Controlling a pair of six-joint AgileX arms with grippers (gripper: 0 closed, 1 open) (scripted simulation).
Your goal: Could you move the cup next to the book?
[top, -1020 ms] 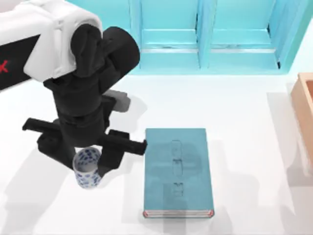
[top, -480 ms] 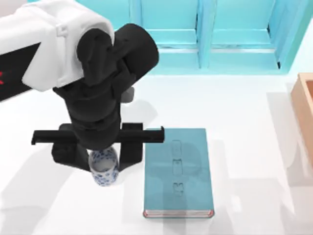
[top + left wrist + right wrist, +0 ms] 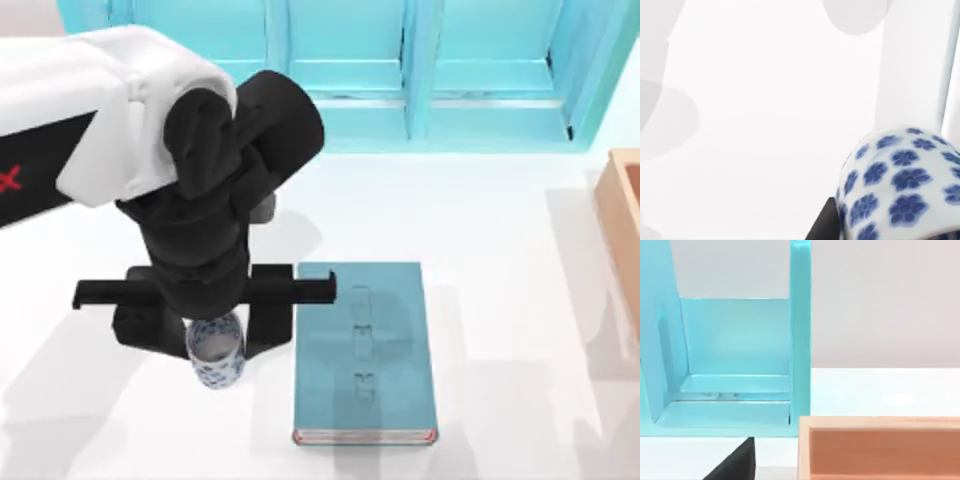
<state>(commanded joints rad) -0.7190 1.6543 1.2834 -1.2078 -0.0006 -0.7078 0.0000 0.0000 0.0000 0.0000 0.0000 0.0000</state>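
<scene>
The white cup with blue flower speckles is held in my left gripper, which is shut on it from above. The cup is just left of the book, a thick teal hardcover lying flat at the front middle of the table, with a narrow gap between them. In the left wrist view the cup bulges large over the white table, with one black finger beside it. A dark part of my right gripper shows in the right wrist view, parked off to the right.
A large light-blue shelf unit runs along the back of the table. A wooden box sits at the right edge, close to the right arm. Bare white table lies left of and in front of the cup.
My left gripper has carried the cup rightward toward the book, and its fingers have turned to lie level across the view. The book has not moved.
</scene>
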